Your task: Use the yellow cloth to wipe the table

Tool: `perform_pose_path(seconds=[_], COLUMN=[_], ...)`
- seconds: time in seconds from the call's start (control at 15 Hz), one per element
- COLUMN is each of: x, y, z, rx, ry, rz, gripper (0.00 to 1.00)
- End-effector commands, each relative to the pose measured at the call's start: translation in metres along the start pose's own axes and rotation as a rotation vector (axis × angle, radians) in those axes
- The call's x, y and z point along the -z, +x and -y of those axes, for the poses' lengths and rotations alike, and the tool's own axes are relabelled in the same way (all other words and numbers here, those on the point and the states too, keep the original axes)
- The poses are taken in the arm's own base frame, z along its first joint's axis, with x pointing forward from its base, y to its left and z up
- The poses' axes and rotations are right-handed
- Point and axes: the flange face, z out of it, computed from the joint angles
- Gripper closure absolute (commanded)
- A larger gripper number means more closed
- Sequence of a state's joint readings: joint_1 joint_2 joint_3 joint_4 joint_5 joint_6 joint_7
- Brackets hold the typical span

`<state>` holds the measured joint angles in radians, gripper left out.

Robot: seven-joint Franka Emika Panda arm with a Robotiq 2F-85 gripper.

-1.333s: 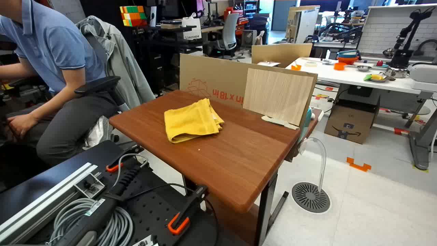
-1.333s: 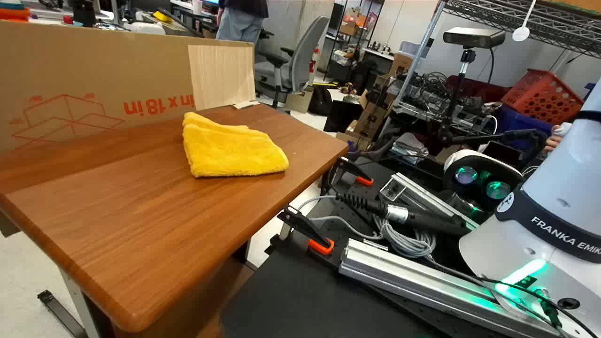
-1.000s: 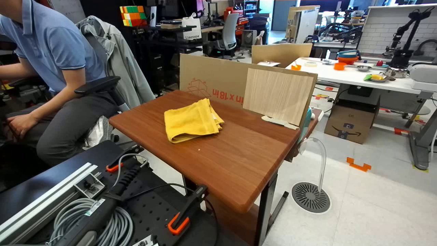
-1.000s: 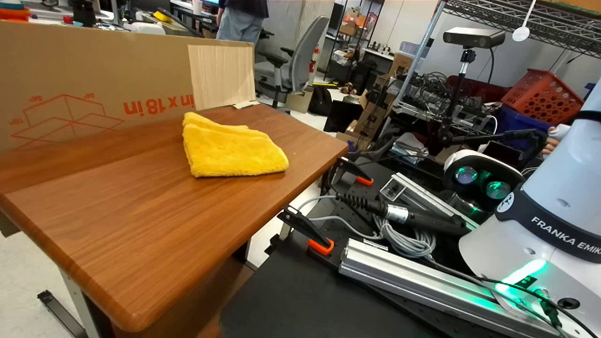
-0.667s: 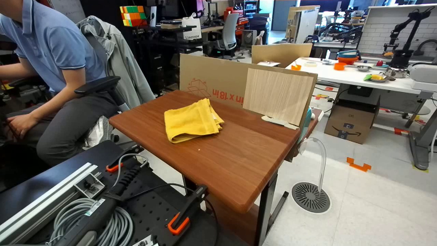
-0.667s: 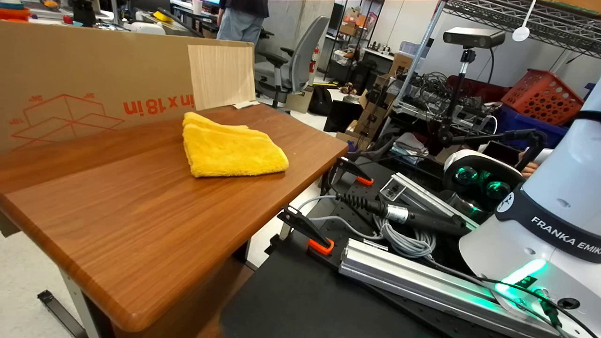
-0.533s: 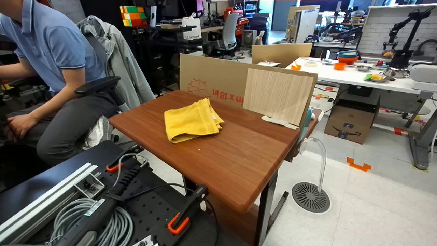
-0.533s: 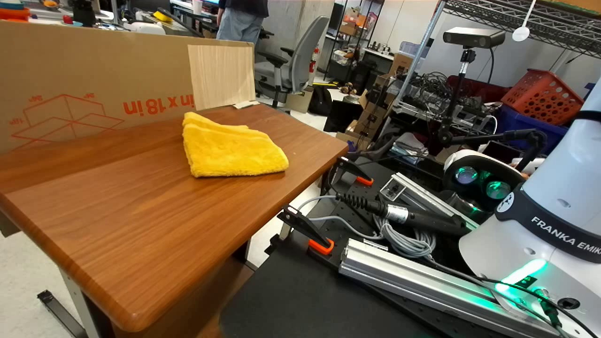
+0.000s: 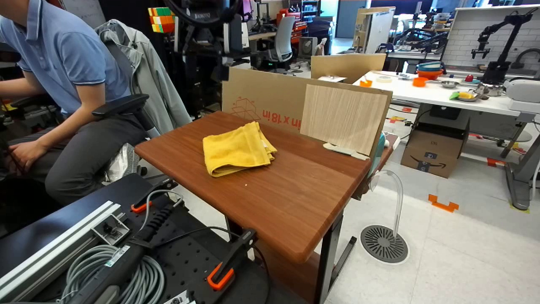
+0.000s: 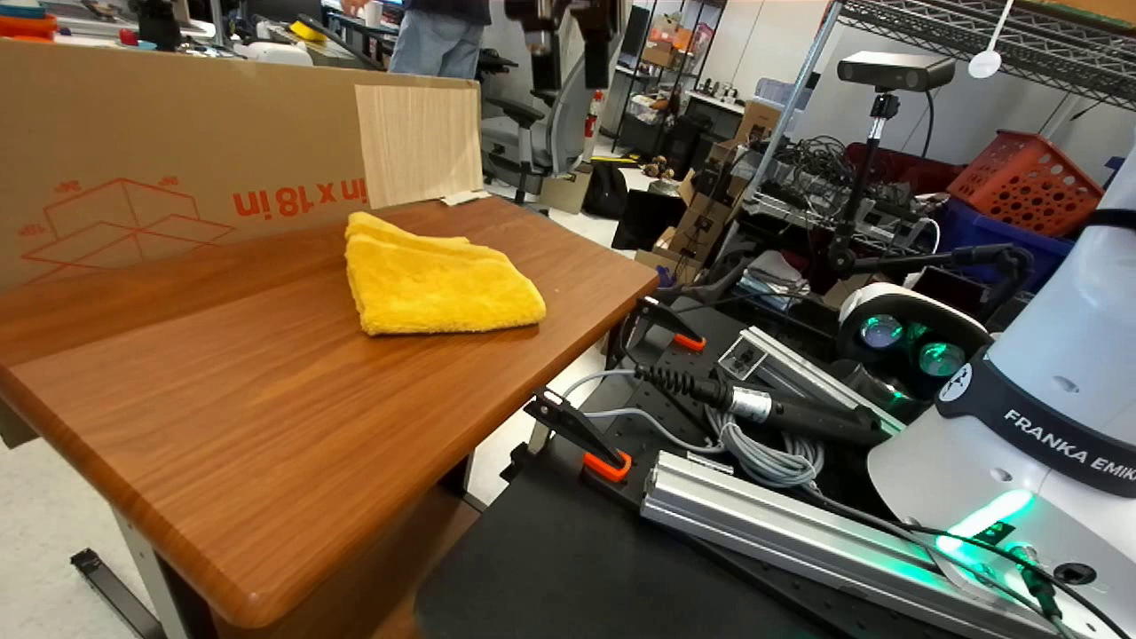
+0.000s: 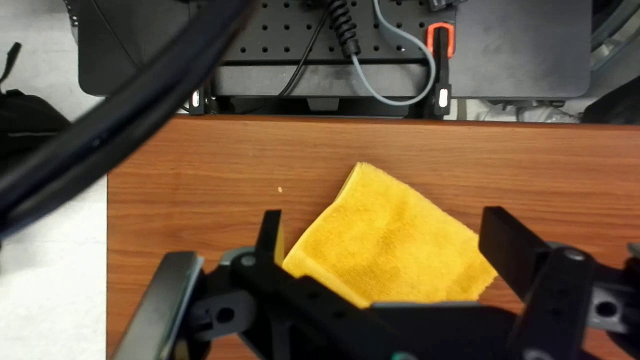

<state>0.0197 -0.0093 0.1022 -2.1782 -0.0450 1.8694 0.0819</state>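
The folded yellow cloth (image 9: 236,148) lies on the brown wooden table (image 9: 295,202). It shows in both exterior views, also here (image 10: 439,286). My black gripper (image 11: 383,215) is open in the wrist view, with its fingers wide apart and nothing between them. The cloth (image 11: 395,235) lies below, framed between the fingers, its lower part hidden by the gripper body. In an exterior view the gripper (image 10: 572,75) hangs high above the table at the top edge, apart from the cloth. A tiny pale speck (image 11: 280,189) lies on the table beside the cloth.
A cardboard panel (image 10: 177,133) stands along the table's far edge, with a light wood-patterned board (image 9: 344,118) against it. Black clamps with orange ends (image 9: 221,274) and coiled cable (image 9: 143,274) sit on the black robot bench. A person (image 9: 76,63) sits beside the table.
The gripper has come into both exterior views from the top, high above the table; it was out of view before. The cloth has not moved.
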Motion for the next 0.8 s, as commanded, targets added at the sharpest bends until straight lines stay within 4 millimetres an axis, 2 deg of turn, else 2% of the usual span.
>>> perform_pose_path(seconds=[0.0, 0.07, 0.27, 0.33, 0.53, 0.73], x=[-0.009, -0.013, -0.007, -0.012, -0.035, -0.072], y=[0.005, 0.007, 0.005, 0.01, 0.028, 0.041], z=[0.0, 0.001, 0.0, 0.002, 0.009, 0.024], rx=[-0.001, -0.001, -0.001, 0.027, 0.06, 0.083], ry=[-0.004, -0.003, -0.004, 0.0, -0.031, -0.029], rz=[0.014, 0.022, 0.01, 0.013, -0.066, -0.119], gripper=[0.0, 0.0, 0.0, 0.0, 0.0, 0.0])
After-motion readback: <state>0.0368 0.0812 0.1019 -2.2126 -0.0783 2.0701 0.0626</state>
